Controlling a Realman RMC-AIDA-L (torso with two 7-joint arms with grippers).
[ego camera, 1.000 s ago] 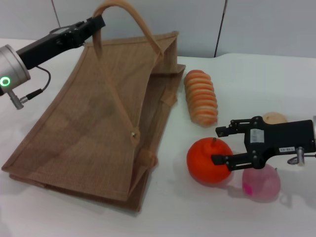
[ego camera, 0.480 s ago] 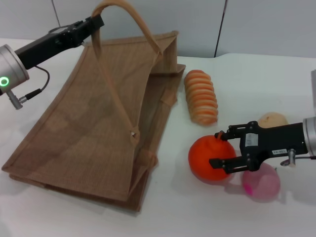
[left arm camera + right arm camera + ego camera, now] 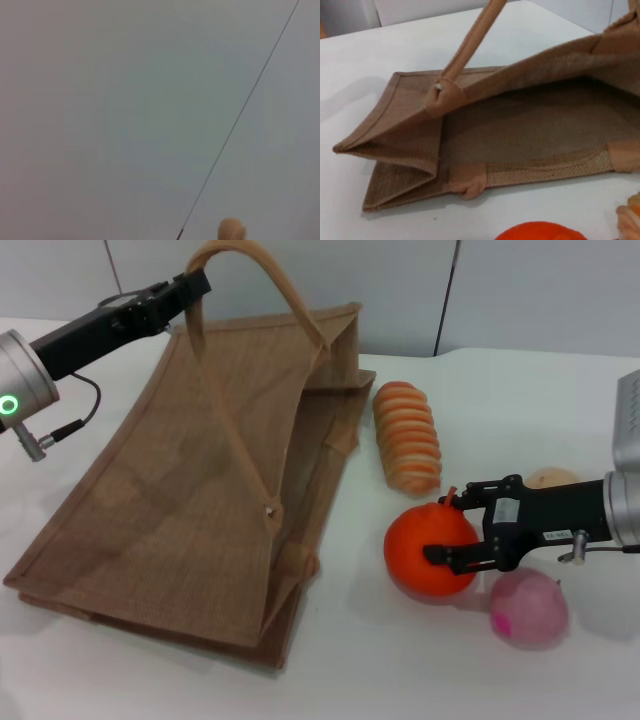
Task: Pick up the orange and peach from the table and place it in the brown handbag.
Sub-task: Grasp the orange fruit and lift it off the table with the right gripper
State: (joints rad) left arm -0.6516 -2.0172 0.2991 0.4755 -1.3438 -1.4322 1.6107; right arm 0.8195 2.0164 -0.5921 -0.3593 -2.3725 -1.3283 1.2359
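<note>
The right gripper [image 3: 447, 530] has its fingers spread across the orange [image 3: 430, 550], which sits on the table [image 3: 480, 380] a short way to the right of the brown handbag [image 3: 200, 500], and they look close against the fruit's sides without my being able to say they have bitten. The risk is that a round, smooth fruit this wide squirts out of a shallow pinch, rolling into the peach [image 3: 528, 608] just beside it on the side away from the handbag, or nudging the bread loaf [image 3: 407, 436] behind it. The left gripper [image 3: 190, 285] pinches the handbag's raised handle, fingers together on it, holding the mouth open. Compared with a second ago, the right gripper has come down a little, settling lower around the orange.
</note>
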